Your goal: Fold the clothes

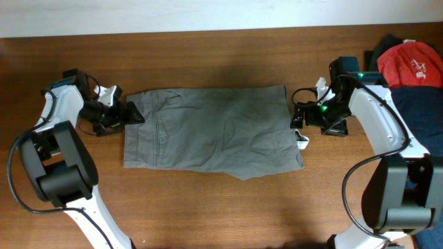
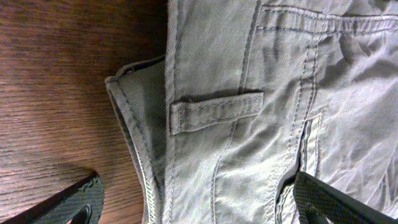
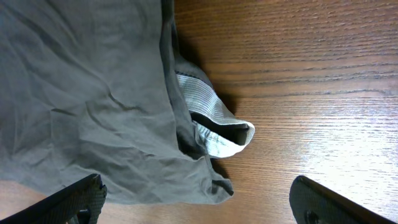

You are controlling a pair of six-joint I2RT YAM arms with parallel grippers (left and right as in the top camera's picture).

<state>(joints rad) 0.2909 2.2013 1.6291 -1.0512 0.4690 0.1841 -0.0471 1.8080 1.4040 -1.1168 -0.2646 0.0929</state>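
The grey shorts (image 1: 214, 128) lie flat and folded lengthwise across the middle of the wooden table, waistband to the left. My left gripper (image 1: 131, 114) is open at the waistband's upper left corner; in its wrist view the jaws (image 2: 199, 208) straddle the waistband edge and a belt loop (image 2: 214, 112). My right gripper (image 1: 299, 114) is open at the shorts' right edge. In its wrist view the jaws (image 3: 199, 202) span the leg hem corner (image 3: 211, 183), with a white tag or lining (image 3: 214, 127) sticking out. Neither gripper holds anything.
A pile of other clothes, red (image 1: 414, 63) and dark blue (image 1: 422, 111), lies at the table's right edge behind my right arm. Bare wood (image 1: 221, 207) runs along the front of the table.
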